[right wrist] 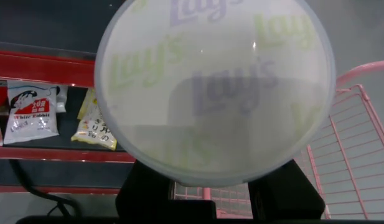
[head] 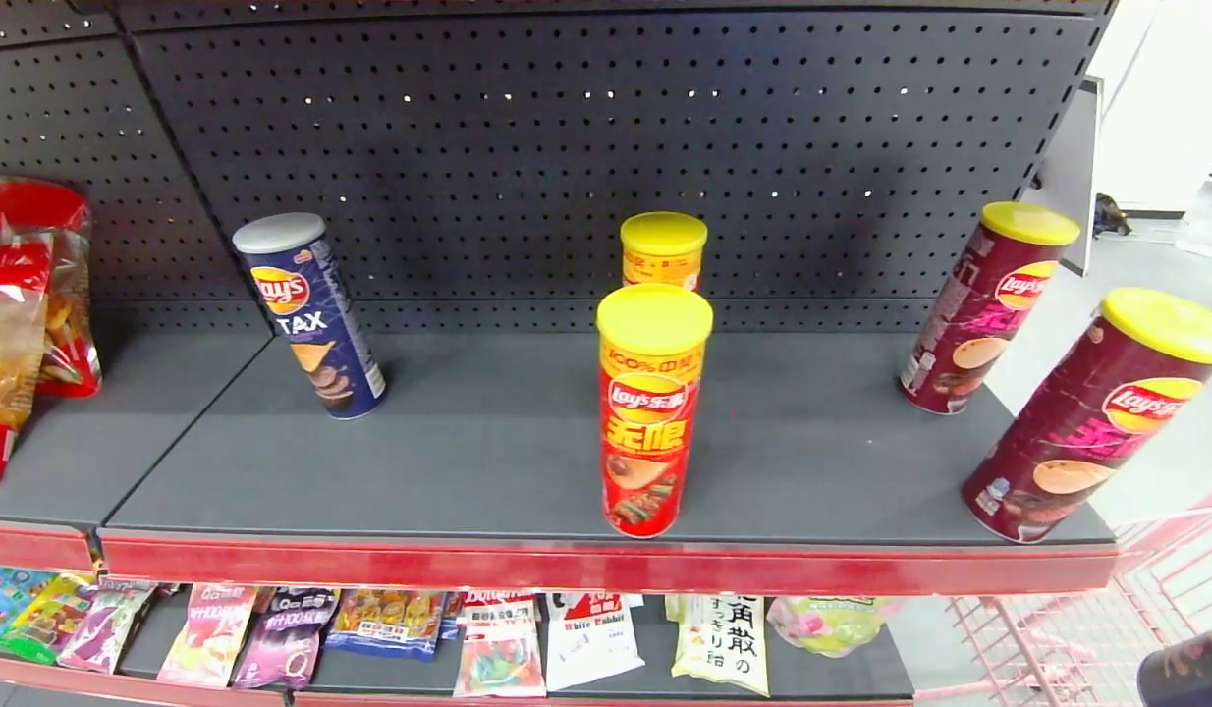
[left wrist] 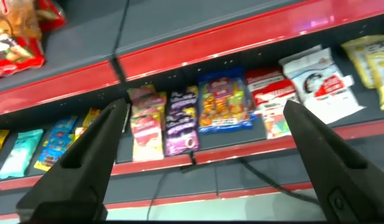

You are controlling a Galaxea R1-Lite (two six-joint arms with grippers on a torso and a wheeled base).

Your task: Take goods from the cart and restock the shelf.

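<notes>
Chip can (right wrist: 215,87) clamped in right gripper (right wrist: 223,194), presumably bound for a shelf (head: 488,442) gap. Left gripper (left wrist: 204,106) wide open, empty; apparently idle.

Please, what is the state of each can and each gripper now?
blue can, upright on the shelf
red can, upright at the shelf front
yellow-lidded can, upright behind it
rear maroon can, upright
front maroon can, upright
left gripper, open, empty
right gripper, shut on clear-lidded can

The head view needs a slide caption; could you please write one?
A blue can, two red-and-yellow cans and two maroon cans stand on the grey shelf, pink cart lower right.
</notes>
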